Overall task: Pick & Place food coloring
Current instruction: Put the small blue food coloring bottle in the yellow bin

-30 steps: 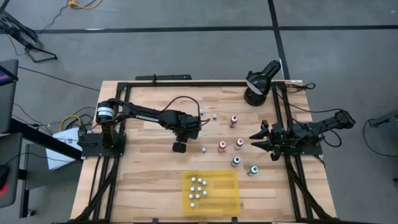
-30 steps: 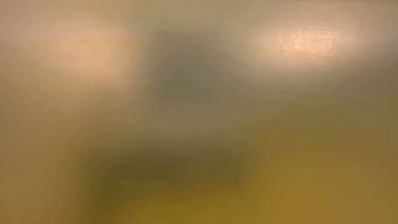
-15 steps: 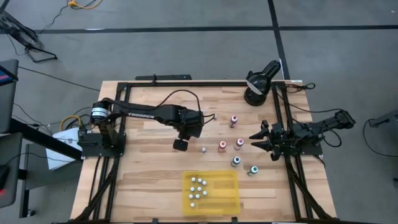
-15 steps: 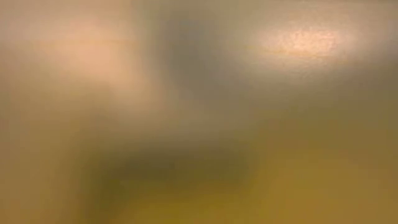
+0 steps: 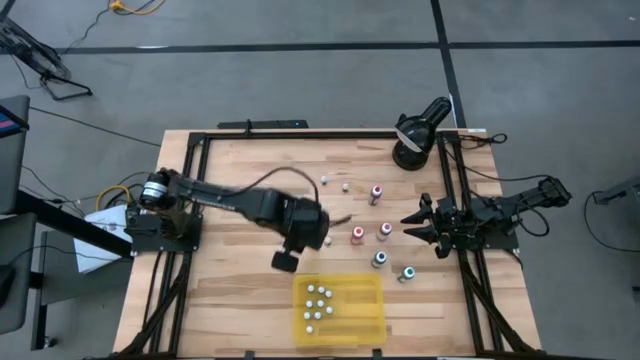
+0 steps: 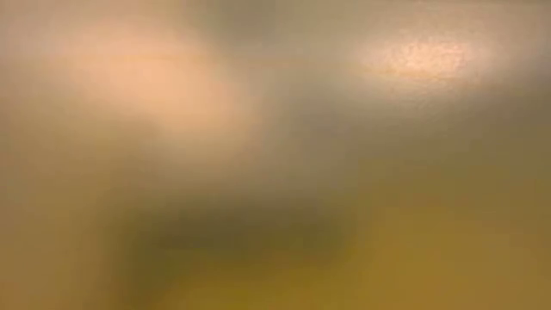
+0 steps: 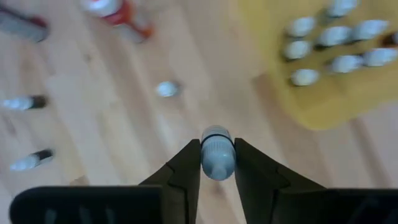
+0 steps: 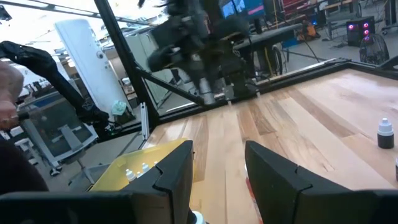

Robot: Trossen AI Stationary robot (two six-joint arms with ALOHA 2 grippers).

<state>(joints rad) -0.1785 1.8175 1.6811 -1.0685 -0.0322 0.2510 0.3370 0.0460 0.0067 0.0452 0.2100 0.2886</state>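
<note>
The food coloring is a set of tiny bottles. Several white-capped ones stand in the yellow tray (image 5: 370,310), and others stand loose on the wooden table, among them a red-capped one (image 5: 357,235) and a teal-capped one (image 5: 406,272). My left gripper (image 5: 318,232) hangs above the table just beyond the tray's far edge, shut on one pale-capped bottle (image 7: 217,155). My right gripper (image 5: 415,225) waits at the table's right side, open, with nothing between its fingers (image 8: 177,171). My left gripper pinches the small bottle by its sides just under the cap (image 7: 217,169), between its two fingertips. The fingers come from above, pointing steeply down. The bottle is lifted clear of the table, its cap end up between the fingers.
A white-capped bottle (image 7: 166,89) stands on the table below the left gripper. Two more small bottles (image 5: 325,180) stand farther back. A black lamp-like camera mount (image 5: 415,135) sits at the far right. The low view is a plain blur.
My left gripper has risen and swung from the table's middle toward the near edge and the yellow tray, carrying the bottle. The loose bottles and the right arm have stayed put.
</note>
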